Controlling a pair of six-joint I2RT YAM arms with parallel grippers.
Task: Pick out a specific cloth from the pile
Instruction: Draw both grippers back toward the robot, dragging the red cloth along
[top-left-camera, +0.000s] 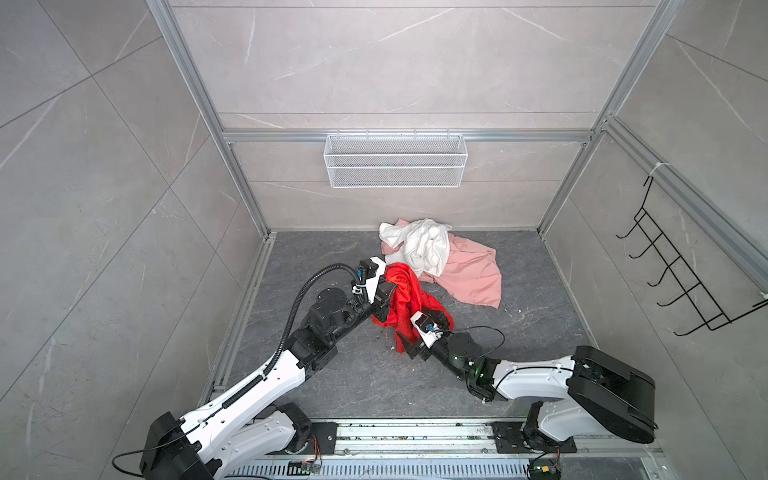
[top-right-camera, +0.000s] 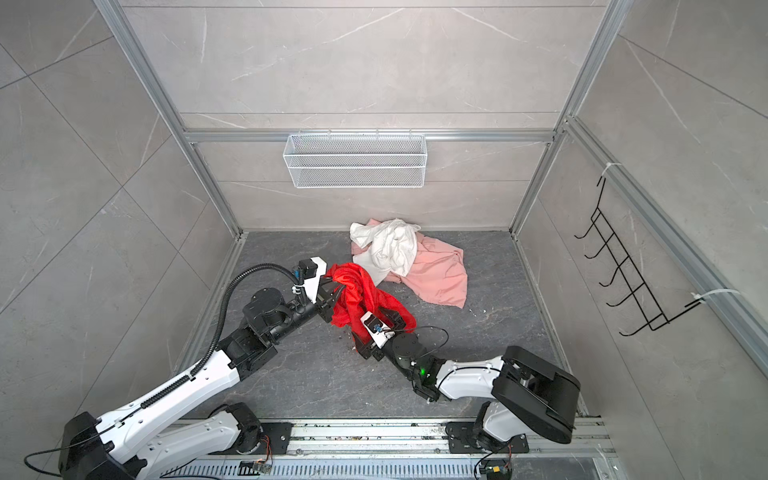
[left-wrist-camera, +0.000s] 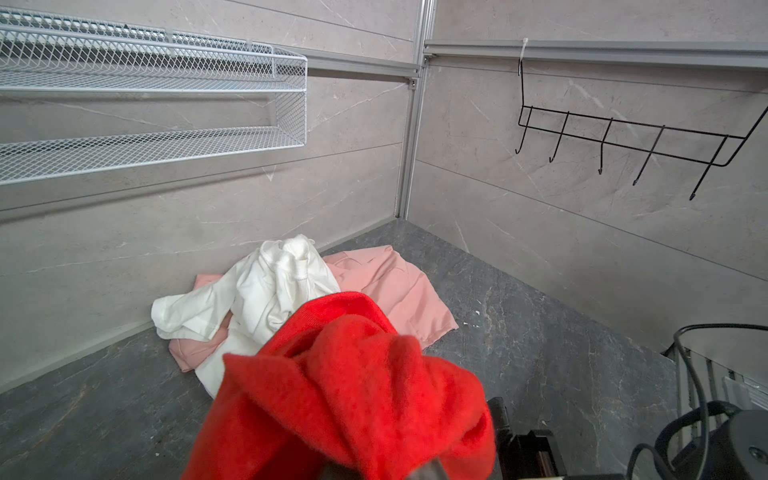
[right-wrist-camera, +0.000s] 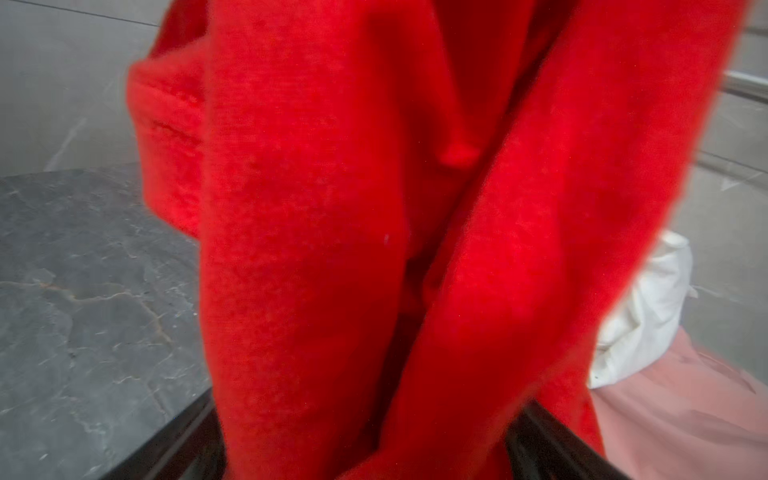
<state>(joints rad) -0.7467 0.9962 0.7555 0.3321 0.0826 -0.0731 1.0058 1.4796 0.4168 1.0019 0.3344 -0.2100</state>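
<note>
The bright red cloth (top-left-camera: 405, 297) (top-right-camera: 357, 291) hangs bunched above the dark floor, lifted off the pile (top-left-camera: 436, 257) (top-right-camera: 399, 253) of white and pale pink cloths by the back wall. My left gripper (top-left-camera: 386, 293) (top-right-camera: 332, 297) is shut on the cloth's upper folds; in the left wrist view the cloth (left-wrist-camera: 353, 374) covers the fingers. My right gripper (top-left-camera: 405, 324) (top-right-camera: 361, 322) (right-wrist-camera: 365, 449) is lower, with the hanging cloth (right-wrist-camera: 332, 249) draped between its black fingers (right-wrist-camera: 195, 436), which stand wide open.
A white wire basket (top-left-camera: 395, 160) hangs on the back wall. A black hook rack (top-left-camera: 681, 270) is fixed to the right wall. The white cloth (left-wrist-camera: 266, 291) lies on the pink cloth (left-wrist-camera: 399, 286). Aluminium rails (top-left-camera: 415, 436) run along the front edge.
</note>
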